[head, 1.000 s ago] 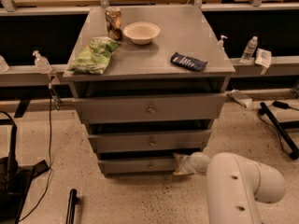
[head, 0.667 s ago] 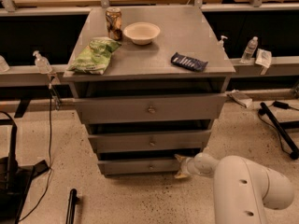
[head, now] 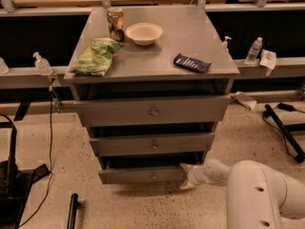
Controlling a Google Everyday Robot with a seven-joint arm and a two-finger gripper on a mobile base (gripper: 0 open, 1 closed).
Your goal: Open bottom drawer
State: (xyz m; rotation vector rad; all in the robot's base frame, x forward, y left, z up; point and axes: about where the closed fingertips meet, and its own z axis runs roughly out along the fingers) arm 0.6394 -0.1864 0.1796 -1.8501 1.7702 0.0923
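On the desk top, near its left edge, I see a green chip bag (head: 96,57). A drinks can (head: 115,24) and a pale bowl (head: 144,33) stand toward the back edge, and a dark blue snack bar (head: 191,63) lies near the front right corner.

Below the desk's front edge are three grey drawer fronts, and the bottom drawer (head: 138,175) is the lowest and narrowest. Its small round knob (head: 154,176) is in the centre. The front looks slightly forward of the carcass, with a dark gap above it.

The gripper (head: 187,176) is low at that drawer's right end, touching or just beside it, well right of the knob. It is apart, and I cannot tell whether it is clamped on anything.

I judge the drawer to be stiff painted wood, light if empty and not fragile. Pulled from one end it could rack and bind. The knob is the true hold, but it is small and probably slippery. The right edge offers a hooking point.

The floor is speckled and hard, with cables and a black stand (head: 9,175) at the left. A clear bottle (head: 253,50) sits on the ledge to the right.
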